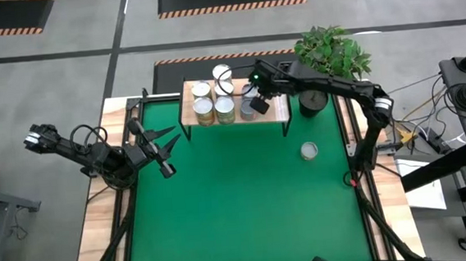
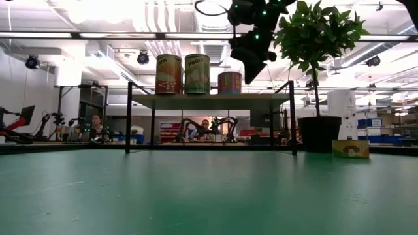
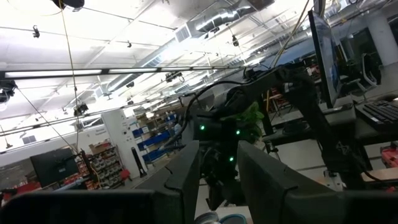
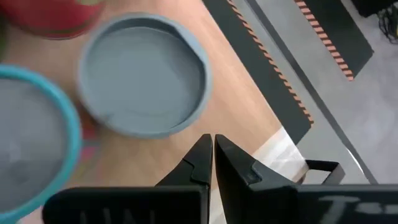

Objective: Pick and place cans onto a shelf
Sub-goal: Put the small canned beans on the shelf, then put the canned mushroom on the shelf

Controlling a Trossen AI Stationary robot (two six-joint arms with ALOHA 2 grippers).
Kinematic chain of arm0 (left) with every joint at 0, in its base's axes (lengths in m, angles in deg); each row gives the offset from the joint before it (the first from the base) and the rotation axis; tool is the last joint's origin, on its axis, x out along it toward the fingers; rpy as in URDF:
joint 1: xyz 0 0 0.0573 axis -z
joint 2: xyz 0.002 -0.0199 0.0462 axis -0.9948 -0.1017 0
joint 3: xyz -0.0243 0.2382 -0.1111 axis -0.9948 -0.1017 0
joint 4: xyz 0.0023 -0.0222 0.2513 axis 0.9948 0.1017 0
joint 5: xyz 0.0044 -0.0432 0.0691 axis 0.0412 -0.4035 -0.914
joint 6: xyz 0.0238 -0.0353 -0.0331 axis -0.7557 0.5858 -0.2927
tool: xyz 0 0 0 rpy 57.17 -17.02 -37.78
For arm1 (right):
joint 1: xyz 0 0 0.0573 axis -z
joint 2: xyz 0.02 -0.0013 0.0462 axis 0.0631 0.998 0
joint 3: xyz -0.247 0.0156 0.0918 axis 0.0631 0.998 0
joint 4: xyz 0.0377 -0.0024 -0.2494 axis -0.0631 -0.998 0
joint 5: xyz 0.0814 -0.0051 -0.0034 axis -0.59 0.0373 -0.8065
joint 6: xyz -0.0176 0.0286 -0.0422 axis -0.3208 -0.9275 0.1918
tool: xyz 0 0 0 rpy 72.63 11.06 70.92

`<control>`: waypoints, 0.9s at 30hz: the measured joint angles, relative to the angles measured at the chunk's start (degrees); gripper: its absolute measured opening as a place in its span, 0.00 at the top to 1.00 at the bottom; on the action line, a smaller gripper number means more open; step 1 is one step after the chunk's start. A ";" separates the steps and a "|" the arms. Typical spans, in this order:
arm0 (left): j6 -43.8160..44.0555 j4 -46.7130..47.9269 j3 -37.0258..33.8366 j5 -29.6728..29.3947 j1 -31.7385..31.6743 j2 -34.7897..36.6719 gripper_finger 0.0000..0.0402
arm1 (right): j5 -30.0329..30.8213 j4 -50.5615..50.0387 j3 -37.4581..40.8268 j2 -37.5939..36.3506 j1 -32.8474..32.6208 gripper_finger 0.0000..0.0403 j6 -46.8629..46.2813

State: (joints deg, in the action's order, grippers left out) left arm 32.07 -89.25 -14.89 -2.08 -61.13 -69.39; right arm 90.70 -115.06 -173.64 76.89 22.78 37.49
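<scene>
The shelf [image 1: 274, 111] stands at the table's far edge with several cans on it, among them two with yellow labels [image 2: 168, 74] [image 2: 197, 74] and a shorter one [image 2: 229, 83]. One more can [image 1: 308, 151] stands upright on the green table, right of the middle. My right gripper [image 4: 212, 155] is shut and empty. It slants down over the shelf's right part, just beside a grey-blue-rimmed can [image 4: 143, 74], and shows above the shelf [image 2: 253, 65] in the low view. My left gripper [image 1: 165, 152] hangs open above the table's left side, holding nothing.
A potted plant [image 1: 330, 54] stands right of the shelf at the far edge, its dark pot [image 2: 320, 134] on the table. Wooden borders [image 1: 100, 230] flank the green mat. The near half of the mat [image 1: 239, 220] carries no objects.
</scene>
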 joint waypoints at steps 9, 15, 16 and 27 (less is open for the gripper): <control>-0.39 0.00 0.00 0.00 -0.01 0.00 0.77 | -1.73 4.18 0.02 1.29 0.37 0.98 2.82; -0.42 0.00 0.00 0.00 -0.01 0.00 0.77 | -3.17 4.56 0.02 1.25 0.37 0.98 1.95; -0.42 0.00 0.00 0.00 0.00 0.00 0.77 | -3.13 4.49 0.02 1.19 0.37 0.98 1.92; -0.44 0.00 0.00 0.00 0.01 0.00 0.77 | -3.01 3.65 -3.42 -0.13 -0.69 0.98 1.74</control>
State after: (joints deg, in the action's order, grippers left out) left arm 31.64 -89.25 -14.89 -2.08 -61.12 -69.39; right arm 87.69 -111.41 -177.06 76.76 22.09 39.23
